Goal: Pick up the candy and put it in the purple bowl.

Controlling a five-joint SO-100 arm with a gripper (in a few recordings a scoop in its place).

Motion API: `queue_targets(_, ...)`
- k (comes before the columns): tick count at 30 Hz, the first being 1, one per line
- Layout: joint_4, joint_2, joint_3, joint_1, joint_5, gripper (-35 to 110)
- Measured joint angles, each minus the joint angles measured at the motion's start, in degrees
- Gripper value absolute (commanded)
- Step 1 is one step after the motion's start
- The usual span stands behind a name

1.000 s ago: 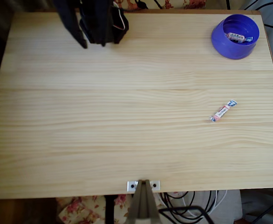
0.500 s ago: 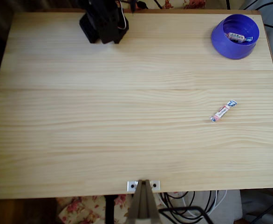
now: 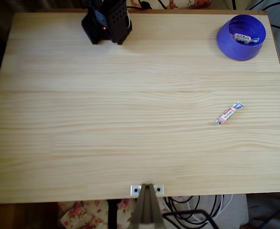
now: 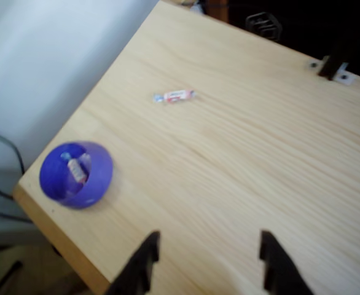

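Overhead view first: the black arm point(image 3: 106, 21) sits bunched up at the far edge of the pale pine table point(image 3: 130, 124), left of centre, with a small red light glowing on its body. From up here its fingers are out of the picture, so how the jaws stand can't be read in this view. Over at the top right corner sits the purple bowl point(image 3: 241, 37), upright, close to the table's edge, and there's already a wrapped candy inside it point(image 3: 242, 38), showing white, red and blue. Well below the bowl, out on bare wood toward the right side, lies the loose candy point(image 3: 229, 113), a slim wrapper with twisted ends, angled diagonally, touching nothing. At the near edge a small metal bracket point(image 3: 147, 190) is fixed to the table with a stand rising from it.

Now the wrist view, a bit blurred: the gripper point(image 4: 207, 261) hangs above the wood with its two dark fingers point(image 4: 144, 261) about half open, nothing between them. The purple bowl point(image 4: 75, 175) sits to the left, near the table's corner, with the candy inside it point(image 4: 75, 169) visible. The loose candy point(image 4: 175, 96) lies farther out, up the picture, well apart from bowl and gripper alike.
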Motion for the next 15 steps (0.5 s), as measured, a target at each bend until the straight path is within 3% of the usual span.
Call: queue_targets(15, 0.00, -17.40, 0.00, -10.46, 0.44, 26)
